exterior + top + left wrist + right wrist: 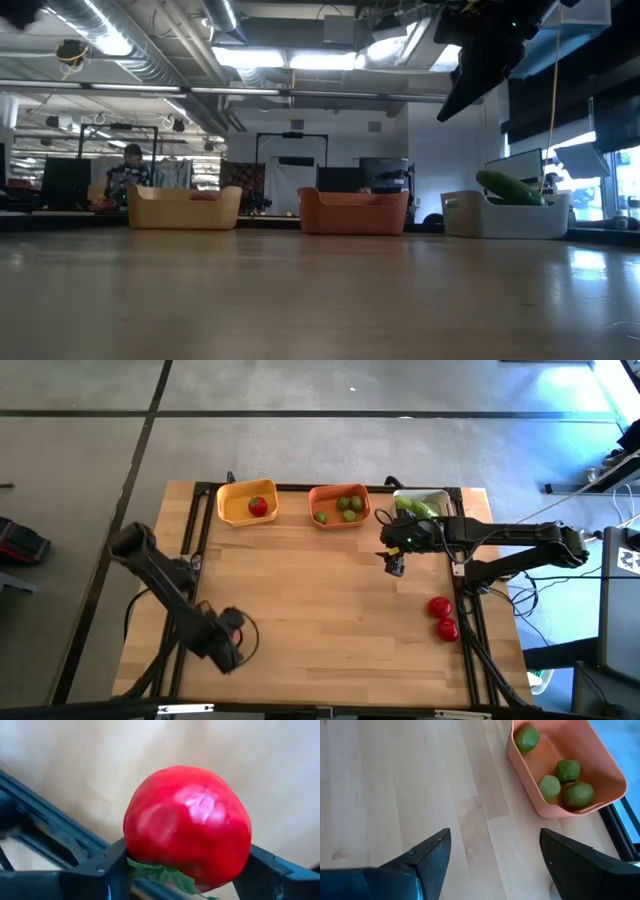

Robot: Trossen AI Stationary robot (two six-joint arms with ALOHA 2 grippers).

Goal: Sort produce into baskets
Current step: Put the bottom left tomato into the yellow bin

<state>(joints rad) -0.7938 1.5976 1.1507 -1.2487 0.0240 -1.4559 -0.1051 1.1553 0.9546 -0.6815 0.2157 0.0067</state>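
Your left gripper point(180, 870) pinching a red tomato point(187, 825) between its fingers, your right gripper point(492, 855) spread wide above the tabletop point(395, 785), orange basket point(605, 765) of four limes point(577, 794) just ahead of it, two tomatoes point(441, 617) behind.

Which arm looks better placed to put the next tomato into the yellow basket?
The left. Its gripper already holds a tomato, and the yellow basket is on its side. The right gripper is open and empty.
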